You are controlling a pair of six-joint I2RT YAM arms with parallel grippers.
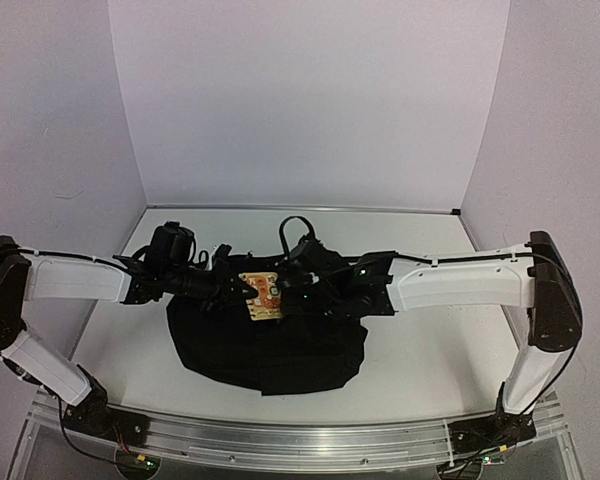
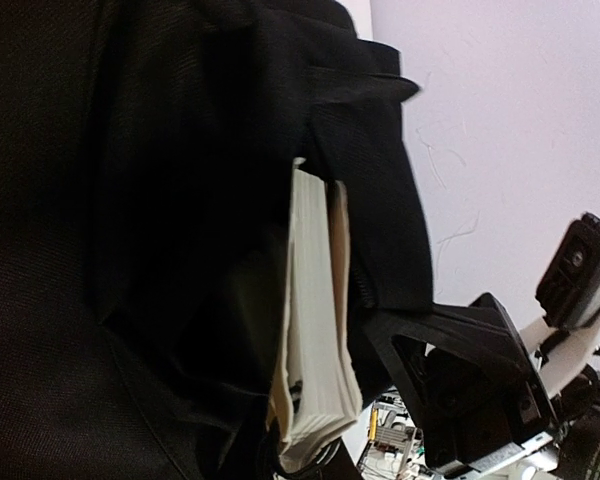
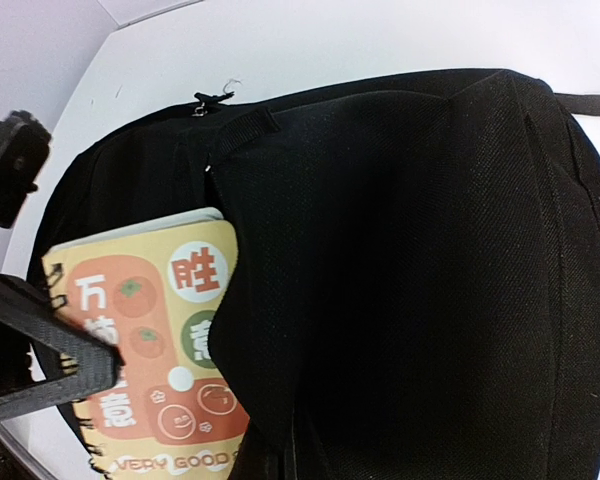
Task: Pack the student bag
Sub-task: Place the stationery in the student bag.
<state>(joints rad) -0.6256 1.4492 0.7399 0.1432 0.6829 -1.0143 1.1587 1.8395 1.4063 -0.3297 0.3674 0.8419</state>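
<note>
The student bag [image 1: 270, 350] lies flat on the bench [image 1: 420, 340], directly under both claws and spreading out ahead of the right claw [image 1: 290, 296]; an orange-covered spiral notebook [image 3: 150, 340] sits between the left claw and the bag's mouth. Its far end is tucked under the black cloth lip and its near, spiral-bound corner is out in the open. The notebook's long axis runs straight away from the left claw into the opening, so I judge that the coming move turns on a push along that line, not across it.

The left claw is drawn almost tight; its fingers [image 3: 70, 355] lie against the exposed corner of the cover, pinching it rather than just touching it, as far as I can tell. The left claw is the nearer one to the notebook's free end. The right claw [image 1: 236, 288] comes in from the opposite side, just beside the notebook and over the bag's lip; it is pressed together, but I cannot tell whether cloth is caught in it.

The left claw's own fingers are lost in black fabric in its wrist view; only the notebook's white page edges stand out there. How deep the notebook already reaches, the bag's lining and most of the zipper are hidden by the cloth; the cover is cut off at the bottom of the right wrist view.
</note>
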